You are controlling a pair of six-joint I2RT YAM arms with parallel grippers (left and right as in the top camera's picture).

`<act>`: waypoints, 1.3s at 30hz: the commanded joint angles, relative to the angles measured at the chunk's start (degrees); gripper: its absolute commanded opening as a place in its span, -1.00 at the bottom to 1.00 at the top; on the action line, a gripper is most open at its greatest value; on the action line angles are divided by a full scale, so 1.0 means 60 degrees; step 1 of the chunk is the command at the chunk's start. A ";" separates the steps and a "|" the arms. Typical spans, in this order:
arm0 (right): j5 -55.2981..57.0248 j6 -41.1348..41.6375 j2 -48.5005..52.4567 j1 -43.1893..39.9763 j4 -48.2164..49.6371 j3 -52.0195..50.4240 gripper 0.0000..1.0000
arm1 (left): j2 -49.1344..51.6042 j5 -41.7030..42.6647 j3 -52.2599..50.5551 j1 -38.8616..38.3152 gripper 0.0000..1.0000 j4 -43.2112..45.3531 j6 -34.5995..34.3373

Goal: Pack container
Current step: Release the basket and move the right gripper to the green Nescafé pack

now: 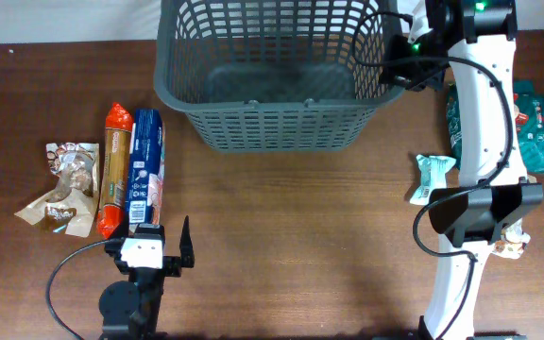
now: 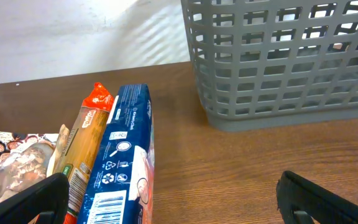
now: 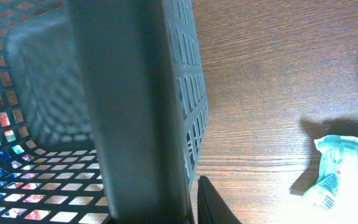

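The container, a large dark grey lattice basket (image 1: 272,127), stands at the back centre; it also shows in the left wrist view (image 2: 278,68) and the right wrist view (image 3: 129,93). It looks empty. My right gripper (image 1: 401,49) is at the basket's right rim; in the right wrist view (image 3: 188,202) the rim runs between its fingers, one finger outside the wall and the other hidden. My left gripper (image 1: 163,250) is open and empty, low over the table just in front of a blue snack packet (image 1: 146,165) (image 2: 123,168).
An orange-red packet (image 1: 113,165) (image 2: 86,143) lies left of the blue one, and a brown-and-clear packet (image 1: 64,189) further left. A small teal packet (image 1: 433,177) (image 3: 344,168) and a large green packet (image 1: 527,123) lie at the right by the right arm.
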 commanded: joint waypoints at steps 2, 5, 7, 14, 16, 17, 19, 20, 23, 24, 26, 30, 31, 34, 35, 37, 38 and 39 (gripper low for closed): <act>0.0583 0.0109 -0.0189 0.0047 0.0153 -0.0106 -0.03 | -0.0055 -0.0066 -0.0044 -0.0018 0.99 -0.0004 -0.0022; 0.0943 0.0084 -0.0495 0.0047 0.0350 -0.0102 0.37 | -0.0055 -0.0066 -0.0044 -0.0018 0.99 -0.0004 -0.0022; 0.1359 -0.0310 -0.0947 0.0044 0.0597 0.0055 0.45 | -0.0055 -0.0066 -0.0044 -0.0018 0.99 -0.0004 -0.0022; 0.1384 -0.1432 -0.2379 0.0044 0.0987 0.0586 0.51 | -0.0055 -0.0066 -0.0044 -0.0018 0.99 -0.0004 -0.0022; 0.1534 -0.1450 -0.2852 0.0022 0.0991 0.0780 0.51 | -0.0055 -0.0066 -0.0044 -0.0018 0.99 -0.0004 -0.0022; 0.1701 -0.1453 -0.3093 0.0015 0.0991 0.0856 0.51 | -0.0055 -0.0066 -0.0044 -0.0018 0.98 -0.0004 -0.0022; 0.2499 -0.1490 -0.3668 -0.0036 0.0991 0.0911 0.50 | -0.0055 -0.0066 -0.0044 -0.0018 0.99 -0.0004 -0.0022; 0.2849 -0.1632 -0.3938 -0.0087 0.0994 0.0911 0.50 | -0.0055 -0.0066 -0.0044 -0.0018 0.99 -0.0004 -0.0022; 0.4040 -0.2022 -0.4747 -0.1009 0.0994 0.0907 0.50 | -0.0055 -0.0066 -0.0044 -0.0018 0.98 -0.0004 -0.0022; 0.4003 -0.2018 -0.4823 -0.1796 0.0991 0.0867 0.50 | -0.0055 -0.0066 -0.0044 -0.0018 0.99 -0.0004 -0.0022; 0.3792 -0.1971 -0.4776 -0.2696 0.1013 0.0656 0.50 | -0.0055 -0.0066 -0.0044 -0.0018 0.99 -0.0004 -0.0022; 0.2481 -0.1909 -0.4452 -0.4295 0.1330 -0.0681 0.51 | -0.0055 -0.0066 -0.0044 -0.0018 0.98 -0.0004 -0.0022; 0.2269 -0.1909 -0.4328 -0.4517 0.1508 -0.1122 0.51 | -0.0055 -0.0066 -0.0044 -0.0018 0.98 -0.0004 -0.0022; 0.2215 -0.2025 -0.3843 -0.4838 0.2426 -0.2623 0.53 | -0.0055 -0.0066 -0.0044 -0.0018 0.99 -0.0004 -0.0022; 0.2215 -0.2266 -0.3683 -0.4860 0.2747 -0.3005 0.53 | -0.0055 -0.0069 -0.0044 -0.0018 0.99 -0.0004 -0.0022; 0.2218 -0.3009 -0.3297 -0.4838 0.3468 -0.3708 0.59 | -0.0055 -0.0069 -0.0044 -0.0018 0.99 -0.0004 -0.0022; 0.2218 -0.3315 -0.3104 -0.4801 0.3763 -0.3949 0.60 | -0.0055 -0.0066 -0.0044 -0.0018 0.98 -0.0004 -0.0022; 0.2215 -0.3577 -0.2871 -0.4790 0.4007 -0.4116 0.61 | -0.0055 -0.0066 -0.0044 -0.0018 0.98 -0.0004 -0.0022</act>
